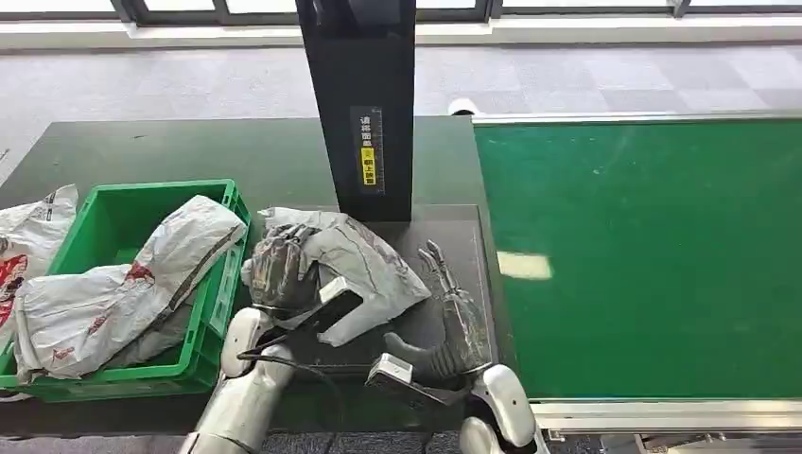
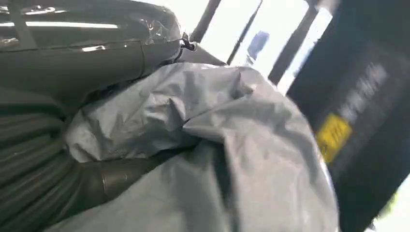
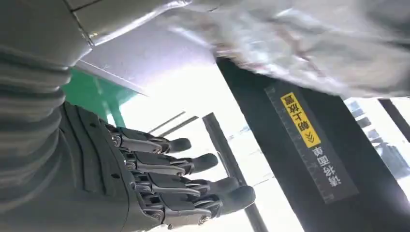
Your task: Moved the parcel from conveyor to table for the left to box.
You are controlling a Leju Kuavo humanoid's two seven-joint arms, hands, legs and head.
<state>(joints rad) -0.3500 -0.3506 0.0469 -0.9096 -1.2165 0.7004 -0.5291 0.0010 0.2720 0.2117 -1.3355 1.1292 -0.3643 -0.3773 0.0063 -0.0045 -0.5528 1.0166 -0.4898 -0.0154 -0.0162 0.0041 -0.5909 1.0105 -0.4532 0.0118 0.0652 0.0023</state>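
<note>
The grey plastic parcel (image 1: 364, 260) lies crumpled on the dark table (image 1: 189, 151) in front of the black post. My left hand (image 1: 279, 270) grips its left end, with the fingers curled over the bag. Close up, the parcel (image 2: 217, 145) bulges out of my left hand (image 2: 87, 72). My right hand (image 1: 456, 317) is open with the fingers stretched out straight, just right of the parcel and apart from it. From its wrist, the right hand (image 3: 145, 179) holds nothing, and the parcel (image 3: 314, 43) is blurred beyond it.
A green crate (image 1: 161, 187) stands left of the parcel with a large white-grey bag (image 1: 123, 293) in it. Another white bag (image 1: 33, 236) lies left of the crate. The black post (image 1: 364, 104) rises behind the parcel. The green conveyor (image 1: 653, 255) runs on the right.
</note>
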